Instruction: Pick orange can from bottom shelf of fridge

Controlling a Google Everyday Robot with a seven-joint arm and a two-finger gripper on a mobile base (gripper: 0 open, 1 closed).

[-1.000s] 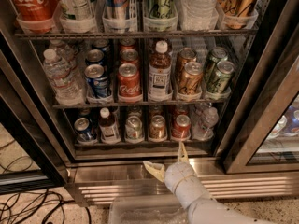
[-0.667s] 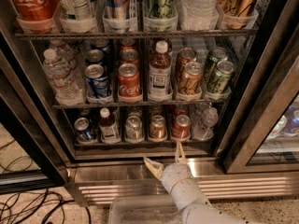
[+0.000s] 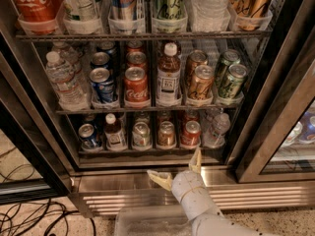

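The fridge [image 3: 106, 187] stands open in front of me, its wire racks packed with drinks above a ribbed steel base. The robot's hand [image 3: 177, 169] is low down, just in front of that base and a little below the bottom shelf [image 3: 147, 153]. Its two pale fingers [image 3: 196, 160] are spread wide apart and hold nothing. One points up toward the shelf edge and the other angles off to the left. The white arm [image 3: 199, 208] rises to it from the lower edge of my view.

The orange can [image 3: 166, 134] stands upright on the bottom shelf, near the middle of the front row and just above and slightly left of the hand. It does not touch the hand. A silver can [image 3: 141, 134] is just beside it on the left and a red can [image 3: 191, 132] on the right. Further left are a small white-capped bottle [image 3: 114, 132] and a blue can [image 3: 87, 135]. A clear water bottle [image 3: 217, 129] ends the row on the right.

On the rack above, a Coca-Cola can [image 3: 136, 86] stands next to a brown bottle with a white cap [image 3: 169, 75]. There are blue cans [image 3: 103, 84] to its left and coppery cans [image 3: 201, 83] and green cans [image 3: 232, 80] to the right.

A translucent plastic bin [image 3: 147, 223] sits on the floor below the arm, and dark cables [image 3: 34, 221] are strewn at the lower left.
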